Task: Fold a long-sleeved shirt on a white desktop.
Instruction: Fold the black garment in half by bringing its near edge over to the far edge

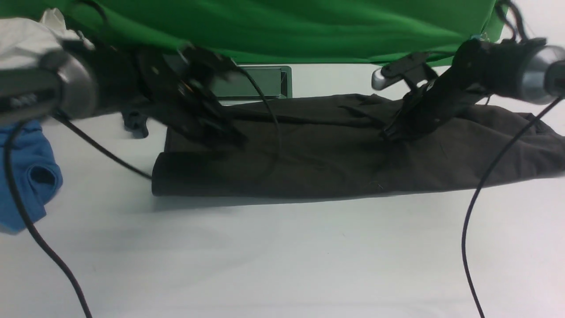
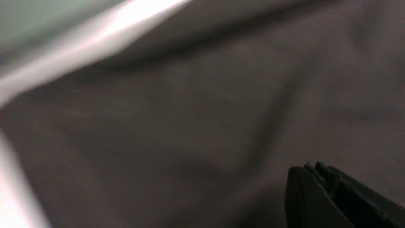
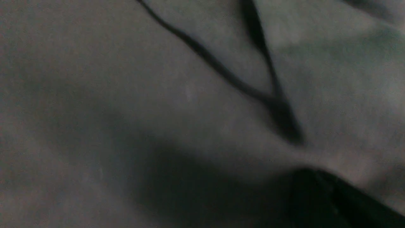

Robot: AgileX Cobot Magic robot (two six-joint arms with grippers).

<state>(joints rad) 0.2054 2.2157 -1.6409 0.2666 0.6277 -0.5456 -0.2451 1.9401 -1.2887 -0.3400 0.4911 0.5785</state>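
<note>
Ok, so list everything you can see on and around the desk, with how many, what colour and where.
long-sleeved shirt: one, black-brown, folded into a long band across the desktop
white desktop: one, white, fills the foreground
cable slot: one, grey, behind the shirt
backdrop: one, green cloth, along the back
blue garment: one, blue, far left edge
crumpled white material: one, white, top left corner
small dark item: one, dark, left of the shirt, too blurred to identify
cables: at least two, black, trailing over the desktop
left gripper: one, black, shut, over the shirt's left part
right gripper: one, black, shut, tip down on the shirt's right part
</note>
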